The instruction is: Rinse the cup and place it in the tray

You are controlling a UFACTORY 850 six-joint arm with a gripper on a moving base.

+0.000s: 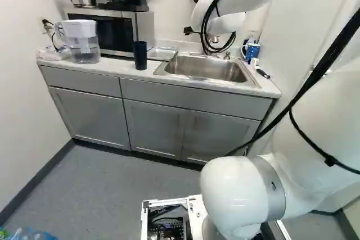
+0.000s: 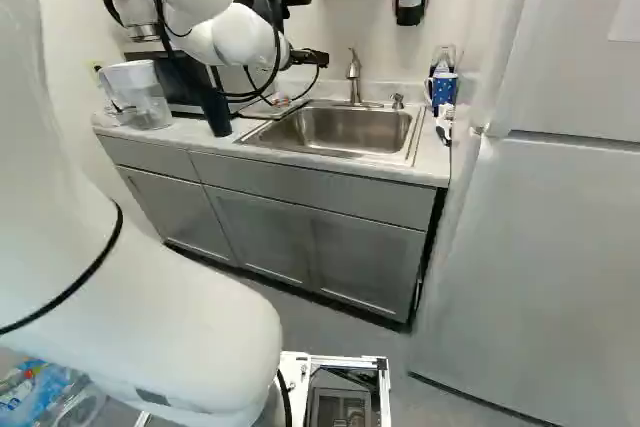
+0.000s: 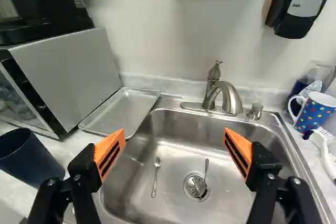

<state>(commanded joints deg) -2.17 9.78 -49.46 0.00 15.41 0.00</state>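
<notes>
Over the sink hangs my gripper [image 1: 215, 39], mostly hidden behind the arm in the left base view. In the wrist view the gripper [image 3: 174, 141] is open, orange pads wide apart, nothing between them. A dark blue cup [image 1: 140, 55] stands upright on the counter beside the sink; in the wrist view this cup [image 3: 30, 158] is beyond one finger's outer side. The shallow metal tray [image 3: 121, 113] lies flat between microwave and sink. Across the sink, a polka-dot mug [image 3: 315, 110] stands on the counter.
The sink [image 3: 173, 182] holds two spoons, one over the drain; its faucet [image 3: 223, 97] rises behind. A microwave [image 3: 68, 77] and water pitcher [image 1: 82, 42] stand on the counter. Brushes [image 3: 321, 150] lie by the mug. A fridge [image 2: 540, 267] stands at the right base view's right.
</notes>
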